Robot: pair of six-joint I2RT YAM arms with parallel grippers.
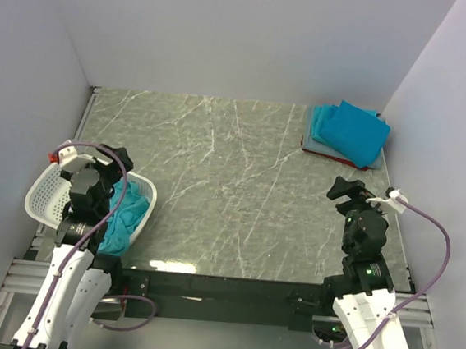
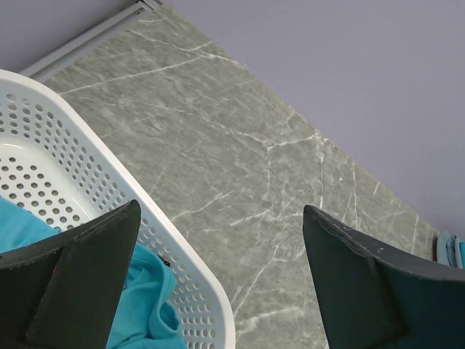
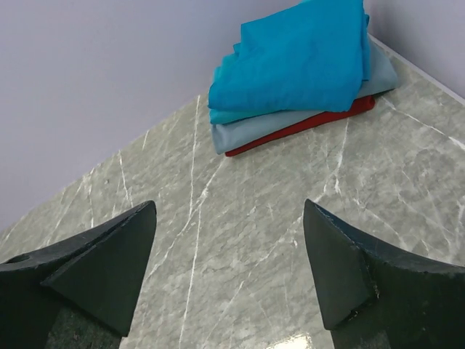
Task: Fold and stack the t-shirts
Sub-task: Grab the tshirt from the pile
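A stack of folded t-shirts [image 1: 348, 134] lies at the table's far right corner: teal ones on top, a pale grey-blue one and a red one beneath. It shows in the right wrist view [image 3: 298, 65] too. A crumpled teal t-shirt [image 1: 127, 215] lies in the white basket [image 1: 45, 192] at the near left, also in the left wrist view [image 2: 142, 294]. My left gripper [image 1: 111, 159] is open and empty above the basket [image 2: 87, 167]. My right gripper [image 1: 348, 191] is open and empty above bare table, short of the stack.
Grey marble-patterned table [image 1: 216, 181] with white walls on three sides. The basket's rim sits at the table's near left edge. A metal rail [image 1: 86, 111] runs along the left side.
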